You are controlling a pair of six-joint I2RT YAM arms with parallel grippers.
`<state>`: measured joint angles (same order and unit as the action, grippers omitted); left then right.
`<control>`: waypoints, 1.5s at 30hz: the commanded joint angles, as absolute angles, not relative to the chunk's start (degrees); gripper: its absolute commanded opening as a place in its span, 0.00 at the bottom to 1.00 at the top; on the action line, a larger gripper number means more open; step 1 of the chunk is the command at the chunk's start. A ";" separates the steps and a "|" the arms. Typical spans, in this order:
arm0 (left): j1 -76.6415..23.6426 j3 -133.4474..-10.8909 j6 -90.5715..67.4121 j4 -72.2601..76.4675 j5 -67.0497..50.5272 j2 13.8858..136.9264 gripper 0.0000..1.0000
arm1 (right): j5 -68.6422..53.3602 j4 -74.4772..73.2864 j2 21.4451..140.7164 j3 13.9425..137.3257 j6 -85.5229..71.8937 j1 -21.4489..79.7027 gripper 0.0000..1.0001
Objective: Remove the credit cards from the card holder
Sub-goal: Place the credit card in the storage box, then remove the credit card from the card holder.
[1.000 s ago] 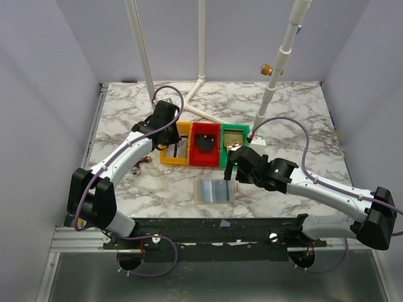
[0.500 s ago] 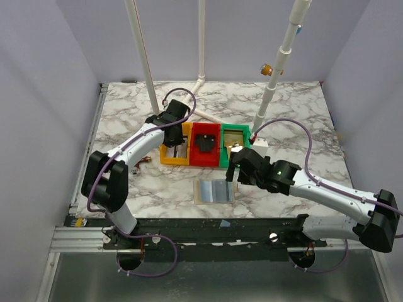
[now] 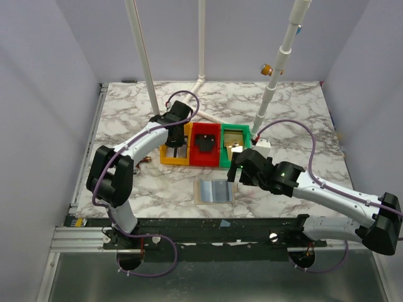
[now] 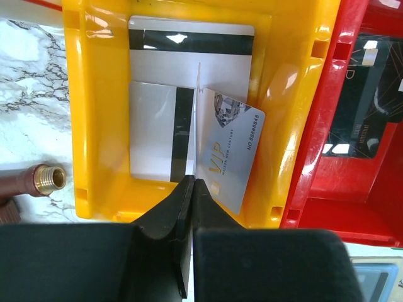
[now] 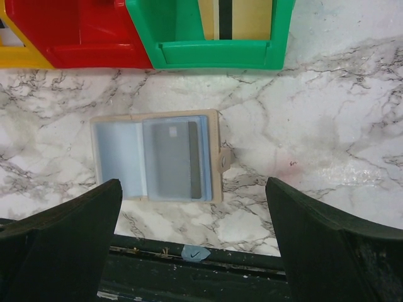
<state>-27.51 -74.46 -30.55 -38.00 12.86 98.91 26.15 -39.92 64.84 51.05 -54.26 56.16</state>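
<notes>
The card holder (image 5: 119,157) lies open on the marble, tan-edged with pale blue pockets, and a grey credit card (image 5: 173,157) sits in its right half. It also shows in the top view (image 3: 214,190). My right gripper (image 5: 195,251) is open and empty, hovering just above and right of the holder (image 3: 236,165). My left gripper (image 4: 192,185) is shut on a thin white card seen edge-on (image 4: 198,119), over the yellow tray (image 4: 72,126). That tray holds two white striped cards (image 4: 189,44) and a silver VIP card (image 4: 230,151). A gold-tan card (image 5: 242,16) lies in the green tray (image 5: 214,53).
The yellow (image 3: 170,157), red (image 3: 204,162) and green (image 3: 225,151) trays stand side by side mid-table. Flat black cards lie in the red tray. A brass fitting (image 4: 47,179) lies left of the yellow tray. White poles (image 3: 141,50) rise behind.
My left arm has swung its elbow in and the gripper has shifted slightly right over the yellow tray. My right gripper has barely moved above the holder.
</notes>
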 commanded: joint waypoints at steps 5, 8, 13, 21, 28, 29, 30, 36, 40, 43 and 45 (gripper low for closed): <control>-27.83 -76.11 -29.71 -37.28 11.31 99.82 0.09 | 28.38 -41.31 64.31 50.76 -55.57 56.07 1.00; -27.90 -75.96 -29.71 -36.76 10.43 99.79 0.13 | 28.32 -41.31 64.46 50.87 -55.60 56.07 1.00; -28.12 -75.76 -29.62 -36.30 9.46 98.68 0.19 | 28.34 -41.48 64.56 51.02 -55.59 56.07 1.00; -28.12 -76.76 -29.14 -37.21 7.82 93.23 0.34 | 28.33 -41.42 65.30 51.74 -55.37 56.07 1.00; -28.12 -73.51 -29.74 -35.78 2.14 84.83 0.88 | 28.28 -40.87 66.29 52.16 -55.12 56.07 1.00; -28.12 -72.46 -29.86 -35.45 1.25 83.62 0.96 | 28.22 -40.71 66.42 52.17 -55.12 56.07 1.00; -28.12 -71.55 -30.03 -35.03 0.21 82.31 0.99 | 28.21 -40.62 66.46 52.17 -55.10 56.07 1.00; -28.51 -63.11 -32.33 -31.07 -9.38 74.45 0.99 | 27.36 -39.45 67.32 51.70 -54.97 56.07 1.00; -29.92 -57.90 -34.71 -28.99 -14.12 71.22 0.99 | 26.56 -38.63 68.28 51.30 -55.32 56.07 1.00; -31.85 -54.63 -36.63 -26.74 -16.66 69.68 0.99 | 26.50 -38.50 68.39 51.03 -55.87 56.06 1.00; -33.13 -52.57 -37.89 -25.24 -18.16 69.23 0.99 | 27.42 -38.64 67.69 50.60 -56.38 56.07 1.00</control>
<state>-30.81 -55.79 -34.39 -29.82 -11.57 71.35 26.09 -39.48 68.05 51.05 -54.63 56.16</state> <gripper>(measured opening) 0.987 0.998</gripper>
